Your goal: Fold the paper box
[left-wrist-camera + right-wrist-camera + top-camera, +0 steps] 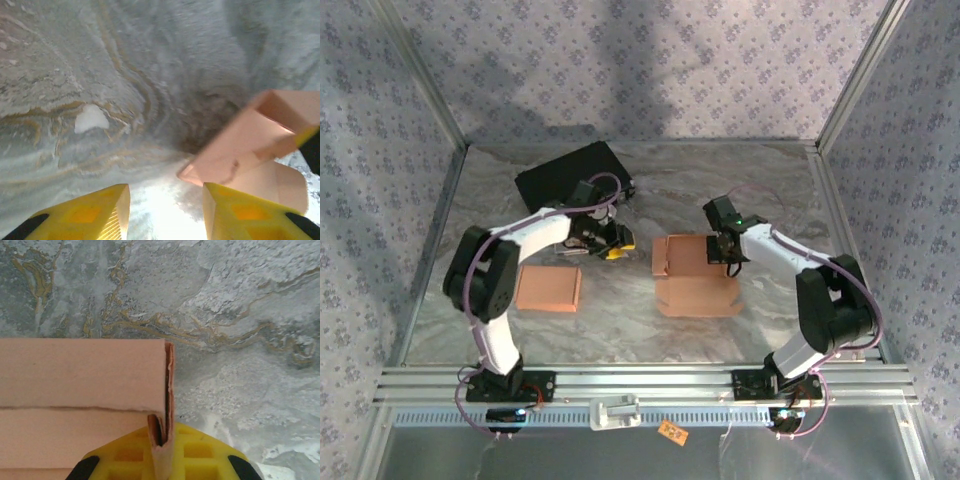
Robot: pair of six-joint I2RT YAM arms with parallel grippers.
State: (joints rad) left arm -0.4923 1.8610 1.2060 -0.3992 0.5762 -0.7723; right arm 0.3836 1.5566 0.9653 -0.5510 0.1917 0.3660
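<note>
Top external view: two arms work over one marbled table (660, 190). There are two brown cardboard pieces and one black case. The paper box (692, 268) lies near the middle of the table, partly opened, its flaps spread towards the near edge. A flat cardboard piece (548, 288) lies left of it, well apart, beside the left arm. The black case (570, 175) sits towards the far edge, left of centre. The left gripper (610, 248) hangs between the two cardboard pieces, just beside the paper box's left edge. The right gripper (728, 252) is at the box's right edge.

Left wrist view: the left gripper (165, 189) has its two yellow fingers (95, 212) apart, with bare table between them and nothing held. The paper box (250, 142) rises to the right, one wall lifted, close to the right-hand finger. One white patch (90, 118) marks the table.

Right wrist view: the right gripper (161, 434) is pinched together on one thin upright flap at the right edge of the paper box (80, 372). The rest of the box stretches to the left.
</note>
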